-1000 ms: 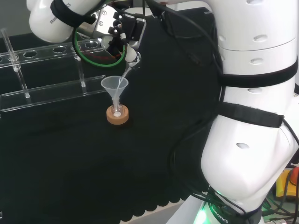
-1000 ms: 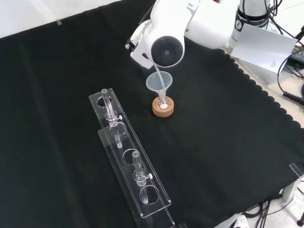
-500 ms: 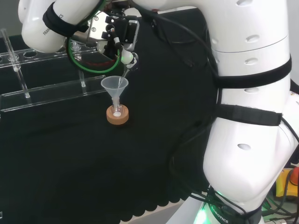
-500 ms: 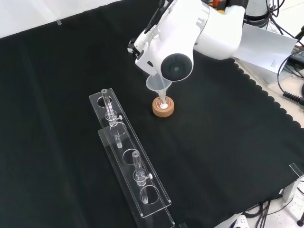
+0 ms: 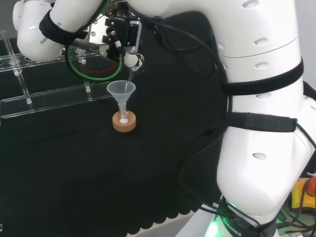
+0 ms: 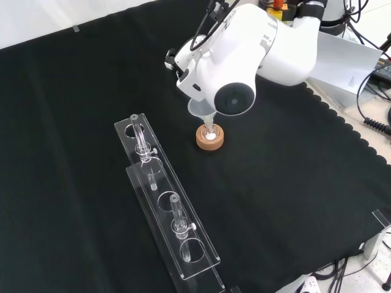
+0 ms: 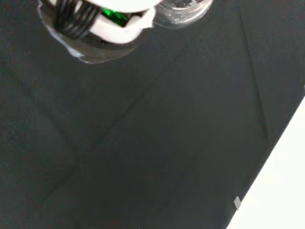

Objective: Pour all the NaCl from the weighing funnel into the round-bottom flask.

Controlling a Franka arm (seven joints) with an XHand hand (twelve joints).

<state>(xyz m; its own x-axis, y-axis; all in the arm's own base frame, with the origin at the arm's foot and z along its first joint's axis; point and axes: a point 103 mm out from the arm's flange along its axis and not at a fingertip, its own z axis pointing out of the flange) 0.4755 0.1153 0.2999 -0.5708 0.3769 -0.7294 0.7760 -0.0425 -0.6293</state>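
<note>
- The hand hangs above the bench in the head view, up and to the left of the arm's big white links, fingers curled in on a slim clear weighing funnel.
- That weighing funnel tilts steeply, its narrow tip pointing down into the mouth of a clear plastic funnel.
- The plastic funnel sits upright, its stem dropping into the neck of the small round-bottom flask.
- The flask rests in a cork ring on the black cloth, and a little white powder shows inside it.
- In the front view, a white arm link with a round grey cap stands before the hand; the plastic funnel peeks out just below it, over the cork ring.
- A clear rack with two small glass tubes lies well apart from the flask, lower left in the front view.
- The wrist view takes in black cloth and a blurred bit of clear glass beside a white part of the hand.
</note>
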